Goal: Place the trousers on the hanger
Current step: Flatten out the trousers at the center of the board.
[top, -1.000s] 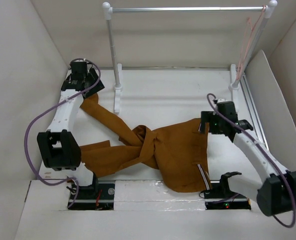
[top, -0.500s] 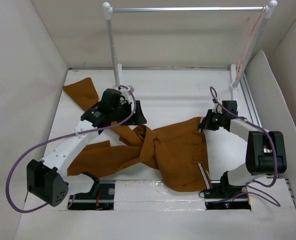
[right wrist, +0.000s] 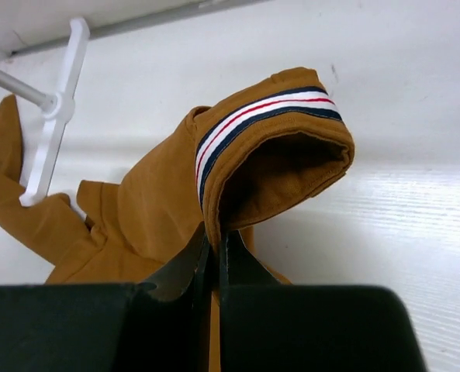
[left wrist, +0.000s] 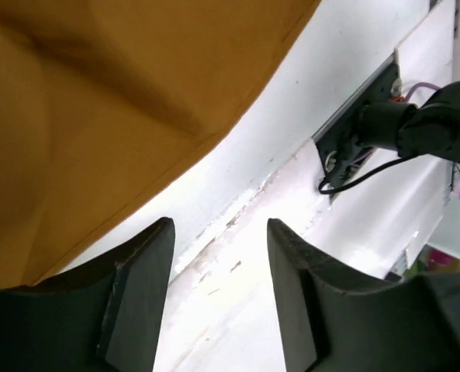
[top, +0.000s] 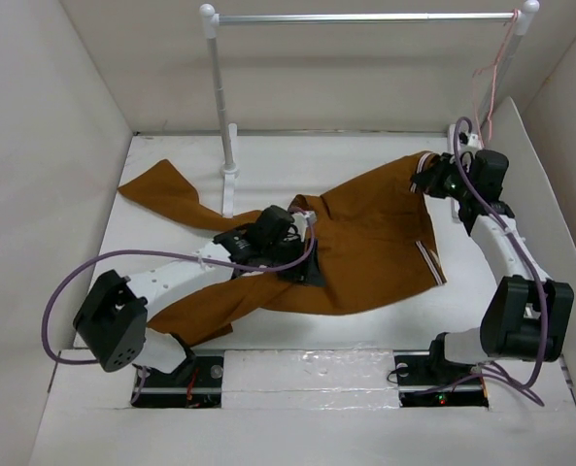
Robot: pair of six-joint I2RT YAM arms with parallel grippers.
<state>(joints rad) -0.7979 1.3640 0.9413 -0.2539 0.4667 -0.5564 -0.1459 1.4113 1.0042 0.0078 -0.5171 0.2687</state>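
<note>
The right claw [right wrist: 215, 246] is clamped on the waistband of the trousers [top: 365, 243], which sprawl across the bench [top: 326, 160]; the left claw [left wrist: 220, 232] gapes above them. Best lift slowly toward the hanger [top: 492, 66] at far right.

You have open table [top: 346, 160] behind the trousers [top: 365, 243], but the rail's left post [top: 219, 97] stands in it and the hanger [top: 494, 46] dangles at the far right.
</note>
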